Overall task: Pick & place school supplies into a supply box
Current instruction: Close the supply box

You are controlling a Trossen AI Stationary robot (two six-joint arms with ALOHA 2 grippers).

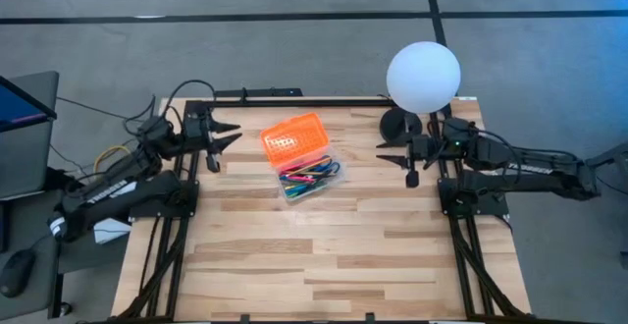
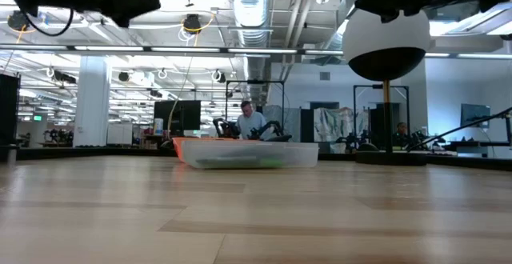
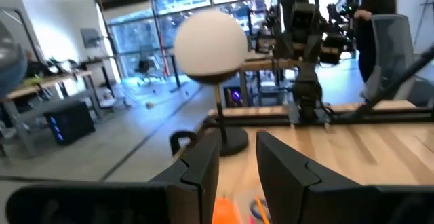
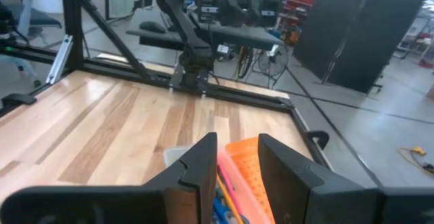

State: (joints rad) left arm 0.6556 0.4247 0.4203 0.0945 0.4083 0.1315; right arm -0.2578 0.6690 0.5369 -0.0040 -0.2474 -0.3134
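table (image 1: 324,255): bare front
box (image 1: 312,180): centre-back, supplies (image 1: 309,175) inside, lid (image 1: 291,137) open
left tool (image 1: 228,135): fingers apart, empty
right tool (image 1: 391,151): fingers apart, empty

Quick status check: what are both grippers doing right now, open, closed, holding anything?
Left gripper: open, holding nothing, at the table's far left.
Right gripper: open, holding nothing, at the far right.

Robotics lab: open industrial hall, exposed silver ceiling ducts (image 2: 248,8), other black robot arm rigs (image 4: 203,20), seated person (image 2: 250,120) at monitors.
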